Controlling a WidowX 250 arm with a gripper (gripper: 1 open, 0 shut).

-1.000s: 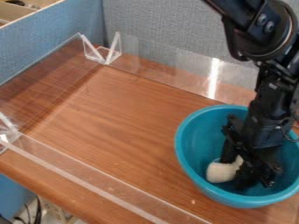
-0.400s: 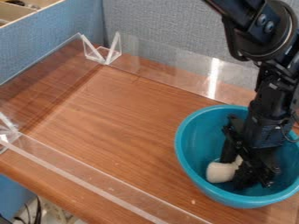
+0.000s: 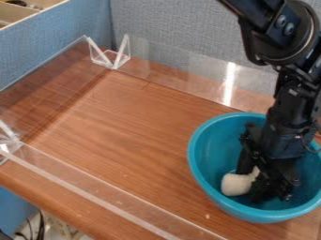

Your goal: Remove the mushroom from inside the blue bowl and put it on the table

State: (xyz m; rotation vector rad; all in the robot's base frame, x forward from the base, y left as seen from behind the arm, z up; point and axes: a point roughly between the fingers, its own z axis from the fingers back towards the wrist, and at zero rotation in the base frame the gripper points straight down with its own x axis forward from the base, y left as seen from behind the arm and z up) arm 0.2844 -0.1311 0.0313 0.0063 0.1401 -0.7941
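The counter (image 3: 119, 131) is a reddish-brown wood-grain top that fills most of the view, with a broad bare stretch running from its left corner to the middle. Low clear walls (image 3: 75, 187) edge it along the front, the left side and the back, and two small clear brackets (image 3: 111, 54) stand at the far corner. Behind it rises a blue-grey fabric partition (image 3: 175, 28).

The blue bowl (image 3: 207, 155) sits at the right end of the counter, near the front wall and close to the right border of the view. The black robot arm (image 3: 286, 42) comes down from the upper right straight into the bowl.

Its gripper (image 3: 261, 178) points down inside the bowl, low against the inner surface. The mushroom (image 3: 237, 182) lies in the bowl, its cream-white stem showing at the gripper's left side, touching it. The dark fingers hide their gap, so whether the gripper holds the mushroom cannot be told.
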